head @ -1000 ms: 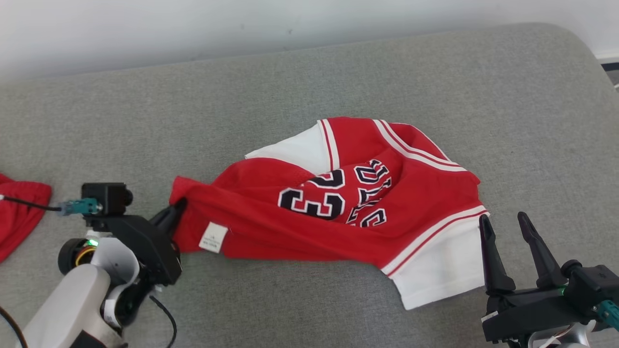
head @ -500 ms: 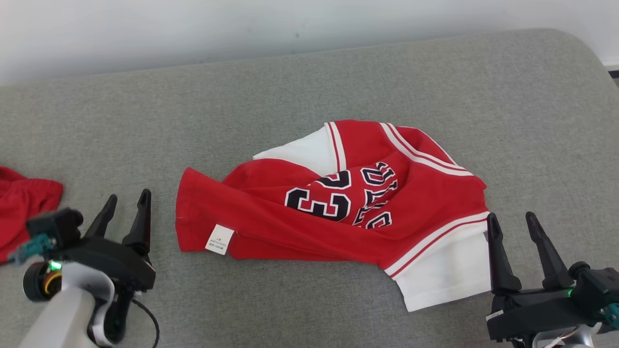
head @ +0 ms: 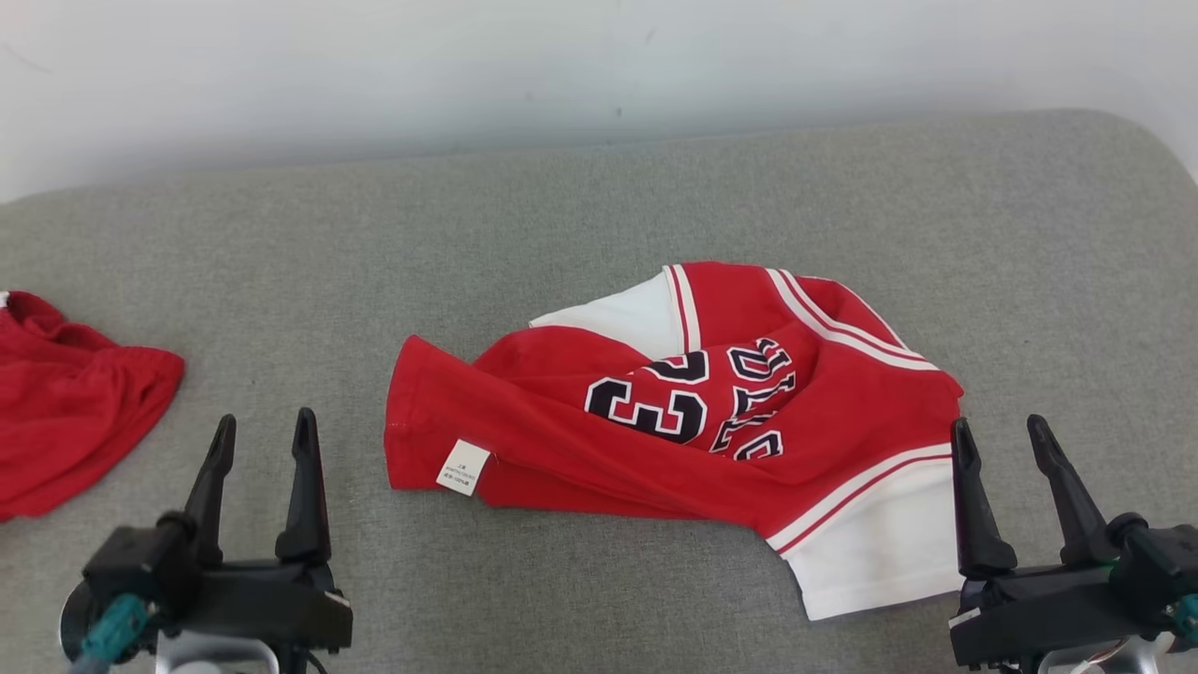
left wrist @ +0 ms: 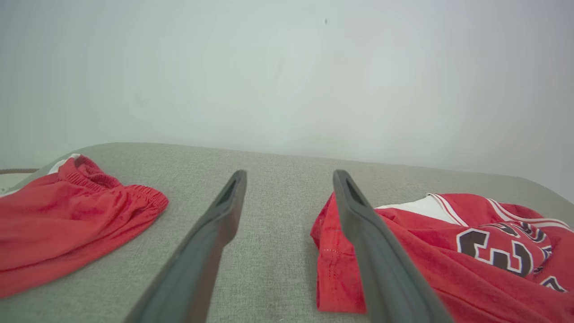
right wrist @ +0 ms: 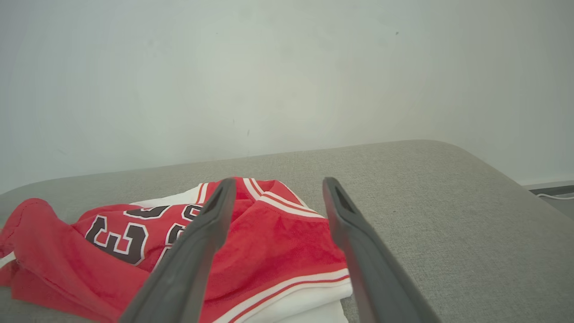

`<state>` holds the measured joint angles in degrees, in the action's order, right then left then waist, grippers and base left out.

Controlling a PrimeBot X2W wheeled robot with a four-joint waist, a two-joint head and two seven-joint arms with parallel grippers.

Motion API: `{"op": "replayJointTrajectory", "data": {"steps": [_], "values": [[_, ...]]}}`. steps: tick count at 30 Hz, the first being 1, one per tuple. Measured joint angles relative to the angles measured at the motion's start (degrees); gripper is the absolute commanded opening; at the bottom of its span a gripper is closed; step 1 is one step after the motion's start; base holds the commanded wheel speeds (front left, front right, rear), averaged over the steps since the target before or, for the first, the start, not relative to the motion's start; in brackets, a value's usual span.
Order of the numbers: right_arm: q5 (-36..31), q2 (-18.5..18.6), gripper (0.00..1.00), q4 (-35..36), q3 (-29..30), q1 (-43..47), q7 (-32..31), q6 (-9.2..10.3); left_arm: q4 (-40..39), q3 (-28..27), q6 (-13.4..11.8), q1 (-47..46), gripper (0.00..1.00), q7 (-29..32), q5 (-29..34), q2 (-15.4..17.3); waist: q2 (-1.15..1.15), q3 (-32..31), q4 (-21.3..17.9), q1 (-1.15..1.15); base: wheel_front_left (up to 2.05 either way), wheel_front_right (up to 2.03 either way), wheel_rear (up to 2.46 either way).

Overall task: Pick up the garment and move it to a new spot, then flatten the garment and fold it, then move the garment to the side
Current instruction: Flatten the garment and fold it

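The garment (head: 674, 431), a red and white jersey with dark numbers, lies crumpled at the middle of the grey cushion (head: 599, 215). A white tag (head: 461, 467) shows near its left edge. At the lower left my left gripper (head: 264, 432) stands open and empty, apart from the garment's left edge (left wrist: 332, 260). My right gripper (head: 1001, 435) is open at the lower right, with its left finger close to the jersey's white hem. In the right wrist view the jersey (right wrist: 269, 242) lies beneath and left of the fingers (right wrist: 197, 251).
A second red cloth (head: 65, 393) lies at the cushion's left edge, also seen as red shorts (left wrist: 67, 215) in the left wrist view. A pale wall (head: 562, 65) runs behind the cushion. Bare grey cushion (right wrist: 448, 224) stretches to the right of the jersey.
My left gripper let go of the garment's left corner, opened and drew back to the lower left. The head camera shifted, so the whole scene sits lower and further right.
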<state>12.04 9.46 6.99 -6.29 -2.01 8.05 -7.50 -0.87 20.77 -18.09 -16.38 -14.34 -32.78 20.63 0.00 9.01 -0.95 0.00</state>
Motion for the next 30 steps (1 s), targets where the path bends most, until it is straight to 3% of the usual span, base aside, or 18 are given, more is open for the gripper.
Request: {"op": "replayJointTrajectory", "data": {"steps": [5, 12, 30], "values": [[-0.5, 0.2, 1.00, 0.4, -0.5, 0.6, -0.7, 0.00, -5.5, 0.7, -3.0, 4.3, 1.00, -0.3, 4.5, 0.7, 0.00, -1.7, 0.4, 0.00, 0.00, 0.00, 0.00], [-1.4, 0.5, 1.00, 1.1, -1.7, 2.9, -2.0, 0.00, -7.7, 2.5, -4.7, 8.3, 1.00, 0.7, 6.3, 1.4, 0.00, -4.3, 0.5, 0.00, 0.00, 0.00, 0.00], [-2.1, -0.2, 1.00, 4.7, -2.3, 7.9, -5.0, 0.00, -6.4, 1.6, -5.4, 11.2, 1.00, 2.2, 4.6, 3.0, 0.00, -9.0, -0.3, -0.01, 0.00, 0.00, 0.00]]}}
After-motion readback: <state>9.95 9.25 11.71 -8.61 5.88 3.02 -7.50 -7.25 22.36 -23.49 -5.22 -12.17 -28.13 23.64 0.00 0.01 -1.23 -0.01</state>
